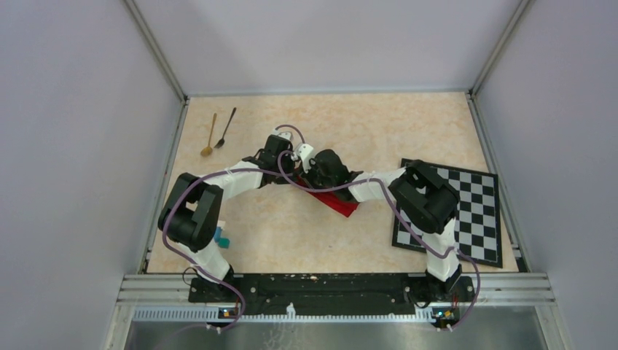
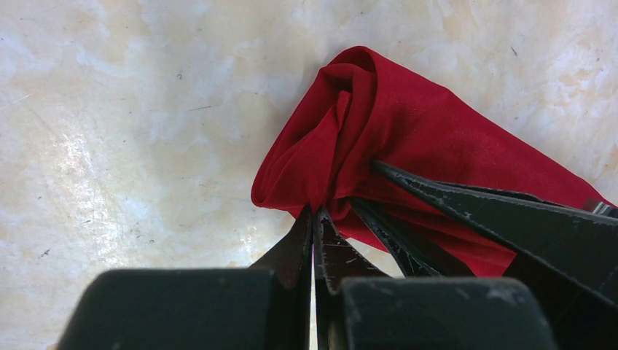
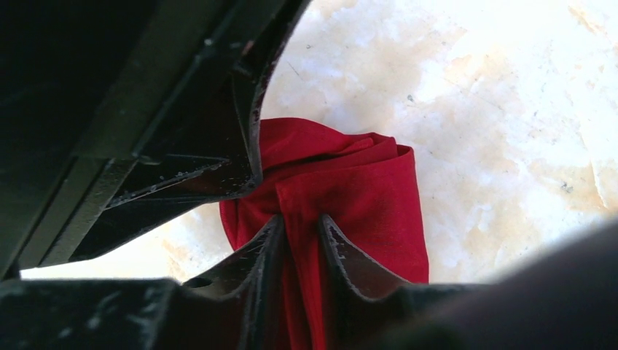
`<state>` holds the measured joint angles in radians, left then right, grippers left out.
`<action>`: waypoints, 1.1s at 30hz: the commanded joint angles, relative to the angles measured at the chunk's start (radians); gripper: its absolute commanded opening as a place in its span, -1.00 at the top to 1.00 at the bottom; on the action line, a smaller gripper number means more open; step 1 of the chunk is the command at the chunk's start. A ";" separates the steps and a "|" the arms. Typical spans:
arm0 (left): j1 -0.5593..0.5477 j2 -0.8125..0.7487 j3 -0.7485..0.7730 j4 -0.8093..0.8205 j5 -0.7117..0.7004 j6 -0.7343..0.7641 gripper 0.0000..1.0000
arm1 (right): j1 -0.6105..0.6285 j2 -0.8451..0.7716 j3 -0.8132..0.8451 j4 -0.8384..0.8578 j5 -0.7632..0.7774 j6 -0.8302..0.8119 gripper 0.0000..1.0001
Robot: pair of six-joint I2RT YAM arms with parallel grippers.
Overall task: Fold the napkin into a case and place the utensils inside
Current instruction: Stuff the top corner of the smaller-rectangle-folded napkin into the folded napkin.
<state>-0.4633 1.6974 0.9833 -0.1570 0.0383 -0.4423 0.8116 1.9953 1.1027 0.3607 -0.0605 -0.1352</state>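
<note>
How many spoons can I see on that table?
1. A gold spoon and a dark fork lie side by side near the table's far left corner. The arms could hide others.

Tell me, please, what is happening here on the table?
Both arms work on the red napkin in the middle of the table. The left pincer is shut on a fold of it, and the right pincer is closing on a ridge of the cloth close by. The cloth is bunched up, not yet folded neatly. The gold spoon and the black fork lie side by side at the far left, untouched. The chequered mat lies on the right.
</note>
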 commanded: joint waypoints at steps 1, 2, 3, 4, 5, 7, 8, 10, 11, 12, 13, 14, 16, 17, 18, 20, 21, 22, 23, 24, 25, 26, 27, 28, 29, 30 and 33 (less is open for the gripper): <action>-0.003 -0.012 0.000 0.047 0.024 0.004 1.00 | 0.011 0.025 0.043 0.030 -0.044 0.023 0.59; -0.003 -0.013 0.000 0.047 0.025 0.003 1.00 | 0.014 0.027 0.049 0.027 -0.058 0.018 0.64; -0.004 -0.015 0.001 0.045 0.024 0.002 1.00 | 0.018 0.032 0.059 0.021 -0.068 0.017 0.68; -0.005 -0.018 0.004 0.041 0.020 0.002 1.00 | 0.019 0.039 0.070 0.017 -0.077 0.024 0.72; -0.007 -0.020 0.006 0.037 0.014 0.002 1.00 | 0.019 0.049 0.082 0.012 -0.086 0.040 0.79; -0.008 -0.024 0.010 0.032 0.008 -0.003 1.00 | 0.020 0.066 0.098 0.003 -0.099 0.065 0.88; -0.009 -0.023 0.012 0.028 0.006 -0.007 1.00 | 0.020 0.069 0.095 0.013 -0.107 0.088 0.92; -0.008 -0.022 0.014 0.027 -0.001 -0.019 1.00 | 0.020 0.059 0.069 0.053 -0.139 0.120 0.99; -0.008 -0.023 0.014 0.025 -0.005 -0.029 1.00 | 0.021 0.048 0.046 0.078 -0.155 0.127 1.00; -0.008 -0.023 0.014 0.028 -0.005 -0.036 1.00 | 0.021 0.027 0.017 0.116 -0.167 0.128 1.00; -0.008 -0.025 0.015 0.029 -0.007 -0.042 1.00 | 0.024 0.015 -0.008 0.136 -0.169 0.128 1.00; -0.009 -0.027 0.016 0.027 -0.009 -0.046 1.00 | 0.024 0.007 -0.033 0.145 -0.174 0.128 1.00; -0.009 -0.035 0.019 0.024 -0.025 -0.051 1.00 | 0.024 0.003 -0.053 0.148 -0.178 0.122 1.00; -0.009 -0.042 0.015 0.022 -0.029 -0.053 1.00 | 0.023 0.007 -0.053 0.140 -0.171 0.119 1.00; -0.009 -0.052 0.010 0.023 -0.030 -0.053 1.00 | 0.022 0.016 -0.045 0.127 -0.160 0.120 1.00; -0.008 -0.068 -0.001 0.034 -0.029 -0.052 1.00 | 0.018 0.038 -0.013 0.098 -0.152 0.127 1.00; -0.009 -0.076 -0.006 0.042 -0.028 -0.052 0.98 | 0.017 0.045 -0.006 0.098 -0.151 0.142 1.00; -0.008 -0.083 -0.013 0.053 -0.014 -0.051 0.95 | 0.016 0.048 -0.007 0.110 -0.147 0.164 0.99; -0.009 -0.088 -0.019 0.063 0.004 -0.052 0.91 | 0.013 0.050 -0.010 0.125 -0.149 0.180 0.97; -0.008 -0.091 -0.025 0.068 0.021 -0.055 0.88 | 0.010 0.052 -0.012 0.136 -0.155 0.195 0.96; -0.006 -0.092 -0.027 0.069 0.031 -0.057 0.83 | 0.007 0.052 -0.015 0.143 -0.158 0.206 0.95; 0.001 -0.092 -0.027 0.065 0.041 -0.062 0.78 | 0.004 0.053 -0.020 0.149 -0.159 0.218 0.95; 0.009 -0.094 -0.026 0.052 0.050 -0.072 0.73 | 0.001 0.053 -0.027 0.154 -0.162 0.225 0.94; 0.022 -0.099 -0.027 0.043 0.059 -0.082 0.66 | -0.004 0.051 -0.033 0.157 -0.160 0.234 0.94; 0.036 -0.108 -0.032 0.037 0.074 -0.090 0.63 | -0.008 0.048 -0.040 0.159 -0.157 0.239 0.93; 0.049 -0.120 -0.042 0.034 0.088 -0.100 0.59 | -0.012 0.044 -0.049 0.167 -0.166 0.249 0.92; 0.081 -0.185 -0.069 0.038 0.125 -0.121 0.34 | -0.032 0.040 -0.071 0.196 -0.194 0.284 0.86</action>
<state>-0.4175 1.6352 0.9371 -0.1730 0.0868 -0.5175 0.8062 2.0361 1.0649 0.5087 -0.2131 0.0719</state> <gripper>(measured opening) 0.256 0.056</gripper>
